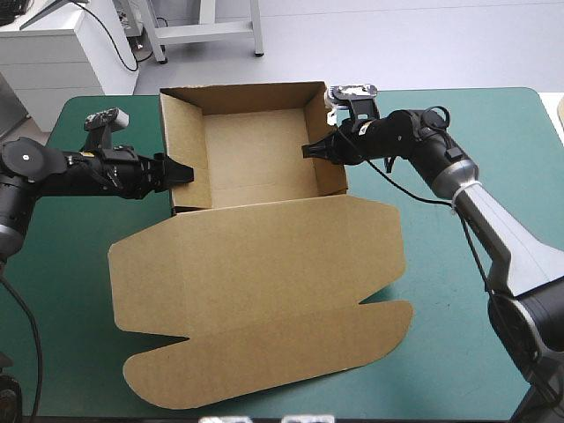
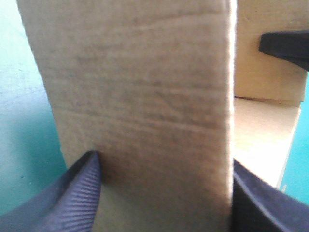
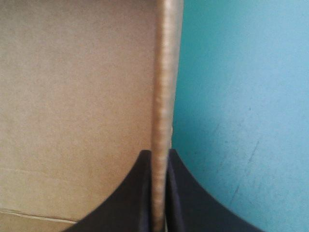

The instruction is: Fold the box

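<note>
In the high view the box is an open tray in the upper middle of the frame, with its far wall close to the far edge of the table; its lid lies flat and spreads toward the lower middle of the frame, and the rounded front flap ends near the bottom edge; bare teal-green cover shows at the lower left, beside the lid, and a wider free band runs down the right side of the frame; the left gripper comes in from the middle left and meets the left wall of the tray, near that wall's front end; the right gripper reaches from the upper right onto the right wall, at about the middle of its length; in the left wrist view the left gripper has its black fingers spread wide, with a broad face of brown board standing between them, and one finger of the other gripper shows farther off, inside the tray; in the right wrist view the right gripper is pressed nearly together, pinching the thin edge of the wall; the inside of the tray lies to one side of the fingers, the teal-green cover to the other.
</note>
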